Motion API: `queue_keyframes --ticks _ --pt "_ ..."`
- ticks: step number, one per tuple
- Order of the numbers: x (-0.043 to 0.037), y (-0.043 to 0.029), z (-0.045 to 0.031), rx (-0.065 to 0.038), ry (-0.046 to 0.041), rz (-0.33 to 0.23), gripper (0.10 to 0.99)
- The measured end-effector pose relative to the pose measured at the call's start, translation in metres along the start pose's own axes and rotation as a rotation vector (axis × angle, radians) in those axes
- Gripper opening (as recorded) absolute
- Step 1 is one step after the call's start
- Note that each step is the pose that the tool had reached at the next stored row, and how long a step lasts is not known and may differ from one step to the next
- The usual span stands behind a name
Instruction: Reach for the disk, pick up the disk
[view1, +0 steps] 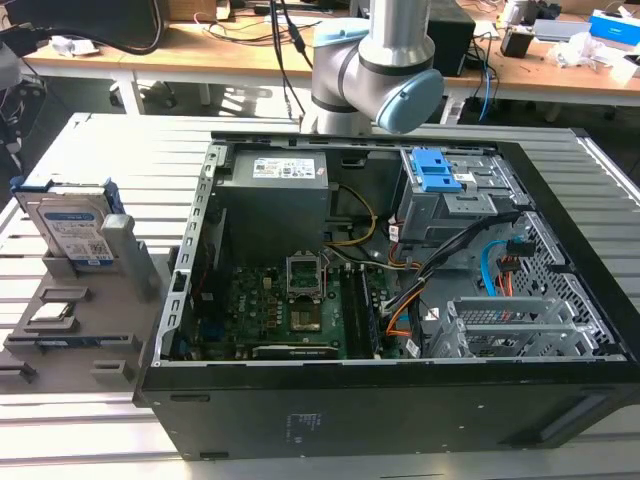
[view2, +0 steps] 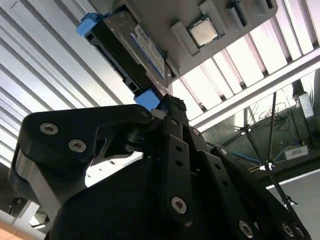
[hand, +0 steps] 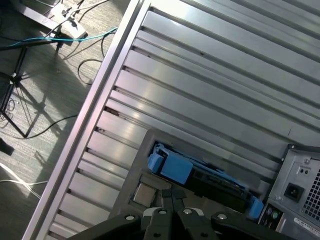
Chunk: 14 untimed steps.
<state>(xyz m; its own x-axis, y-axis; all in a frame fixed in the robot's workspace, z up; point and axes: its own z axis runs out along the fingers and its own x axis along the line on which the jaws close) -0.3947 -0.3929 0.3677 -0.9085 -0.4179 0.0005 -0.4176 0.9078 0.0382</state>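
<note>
The disk (view1: 72, 226) stands on edge in a grey holder (view1: 128, 255) on the slatted table, at the exterior view's left beside the open computer case. It is silver with a white-and-blue label and a blue bracket around it. Both wrist views look down on the disk (view2: 131, 44) (hand: 202, 176) from some way above. My gripper (hand: 173, 193) hangs off to the side of the disk without touching it. The black fingers (view2: 170, 120) are shut together with nothing between them.
A grey parts tray (view1: 60, 335) under the holder carries a small square processor chip (view2: 203, 31). The open computer case (view1: 400, 300) stands right next to the holder, its power supply corner (hand: 300, 187) close by. The table's edge (hand: 85, 125) drops to a floor with cables.
</note>
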Motion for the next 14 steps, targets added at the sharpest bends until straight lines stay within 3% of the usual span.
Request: queue_keyframes --ticks 14 --pt "0.0 0.0 0.0 0.0 0.0056 -0.146 0.106"
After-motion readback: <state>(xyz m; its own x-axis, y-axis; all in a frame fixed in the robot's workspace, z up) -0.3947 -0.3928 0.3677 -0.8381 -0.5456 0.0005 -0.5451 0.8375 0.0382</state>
